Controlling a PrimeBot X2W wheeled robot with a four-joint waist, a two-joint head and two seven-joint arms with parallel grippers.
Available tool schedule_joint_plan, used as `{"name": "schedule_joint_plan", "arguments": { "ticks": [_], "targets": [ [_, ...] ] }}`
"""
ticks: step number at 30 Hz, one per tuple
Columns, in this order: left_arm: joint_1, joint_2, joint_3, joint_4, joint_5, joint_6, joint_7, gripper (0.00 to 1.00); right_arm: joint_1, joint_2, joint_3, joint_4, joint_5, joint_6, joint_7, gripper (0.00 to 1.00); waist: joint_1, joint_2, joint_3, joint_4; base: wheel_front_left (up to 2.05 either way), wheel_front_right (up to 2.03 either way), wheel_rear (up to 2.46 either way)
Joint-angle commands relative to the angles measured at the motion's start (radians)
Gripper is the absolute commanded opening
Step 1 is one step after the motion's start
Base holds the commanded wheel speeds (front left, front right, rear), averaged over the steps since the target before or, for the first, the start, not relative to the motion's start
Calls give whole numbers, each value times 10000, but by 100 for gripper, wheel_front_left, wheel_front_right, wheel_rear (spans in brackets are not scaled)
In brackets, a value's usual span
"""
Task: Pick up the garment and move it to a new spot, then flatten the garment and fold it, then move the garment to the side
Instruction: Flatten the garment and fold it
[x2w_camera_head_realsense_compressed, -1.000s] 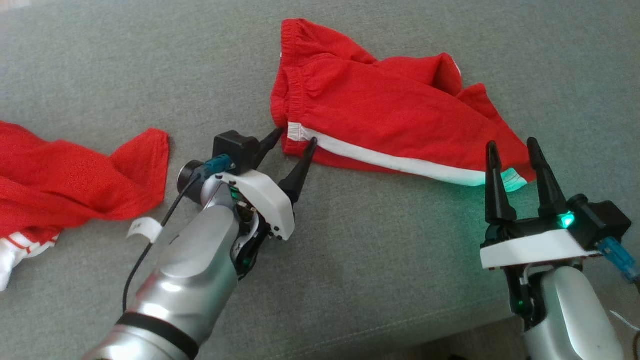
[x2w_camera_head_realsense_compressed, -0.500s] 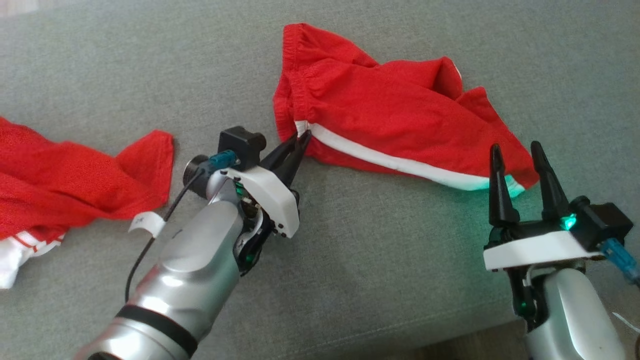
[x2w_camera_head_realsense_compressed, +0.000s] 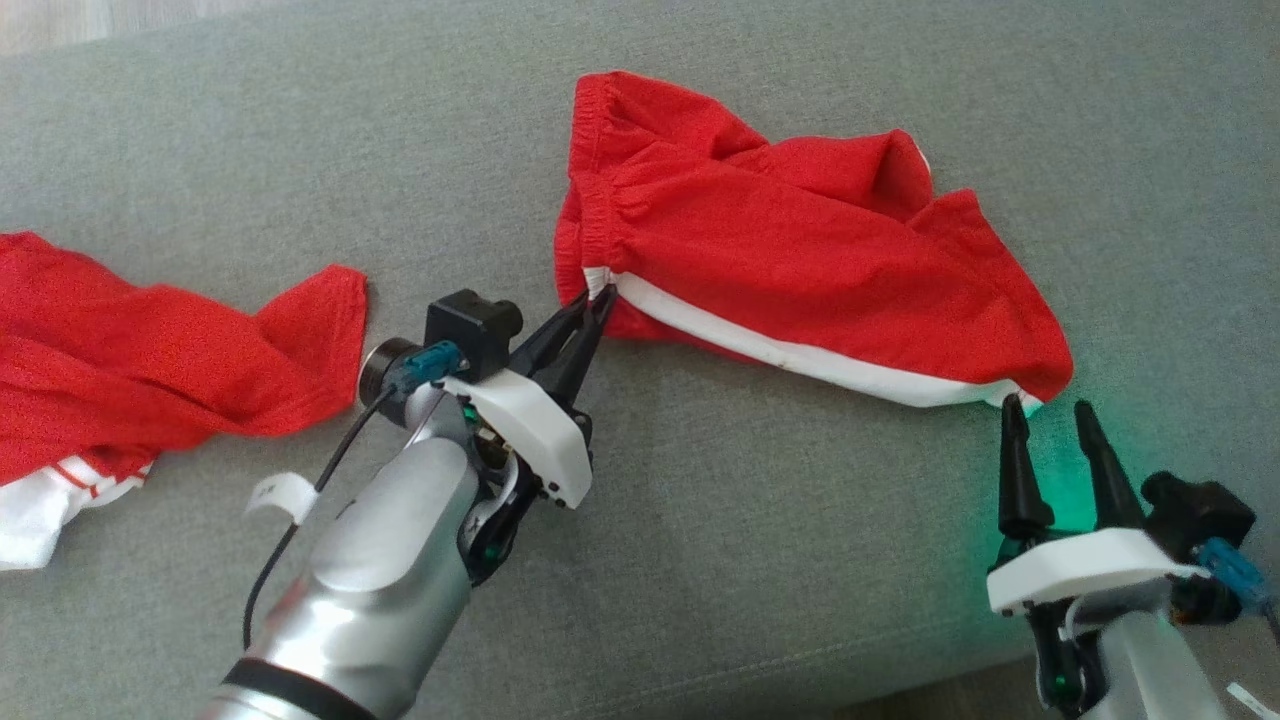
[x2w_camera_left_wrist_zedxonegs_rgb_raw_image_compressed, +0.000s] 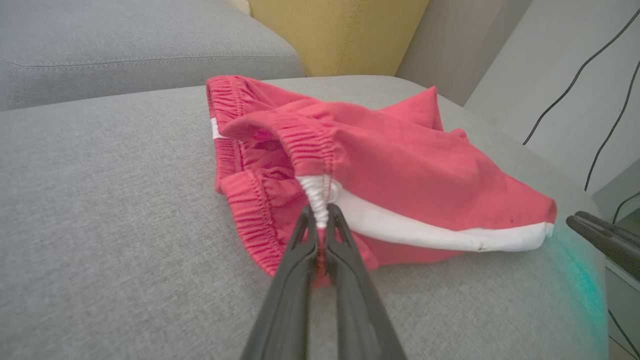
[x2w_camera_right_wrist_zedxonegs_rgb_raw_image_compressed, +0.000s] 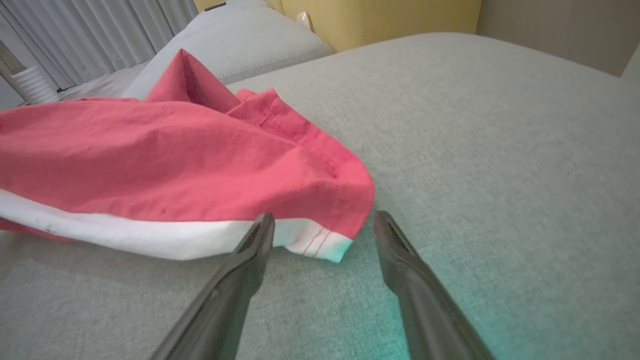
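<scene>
The garment is a pair of red shorts with a white side stripe, crumpled on the grey sofa cushion. My left gripper is shut on the white stripe at the elastic waistband, as the left wrist view shows at the garment and the gripper. My right gripper is open just below the hem corner of the shorts. In the right wrist view the garment lies just ahead of the open right gripper, its white hem corner between the tips.
A second red garment with white trim lies at the far left of the cushion. A yellow cushion and a grey back cushion stand behind. Cables hang on the wall to the right. The sofa's front edge runs along the bottom.
My left gripper closed on the waistband stripe and has lifted it slightly. The right gripper sits lower against the hem than before; the head camera has shifted too.
</scene>
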Motion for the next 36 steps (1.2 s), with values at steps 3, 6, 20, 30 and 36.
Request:
{"name": "schedule_joint_plan", "arguments": {
  "ticks": [3,6,20,30,36],
  "targets": [
    [-226,100,424,-364,146,-61,-123,0,-142,-47,213,185,203,-9,-108,100,0,0,-13,-19,0,0,0],
    [-196,54,475,-396,210,-61,-123,0,-360,-47,319,509,516,-9,-108,100,0,0,-31,-39,0,0,0],
    [-230,-43,478,-415,359,-61,-123,0,-1126,-47,639,1578,1125,-9,-108,100,0,0,16,71,0,0,0],
    [-248,-37,481,-390,343,-61,-124,0,-1326,-47,937,1851,1255,-9,-108,0,0,0,-18,76,0,0,0],
    [-80,70,583,-401,369,-61,-124,0,-1188,-47,819,1296,738,-9,-108,0,0,0,-220,39,0,0,0]
  ]
}}
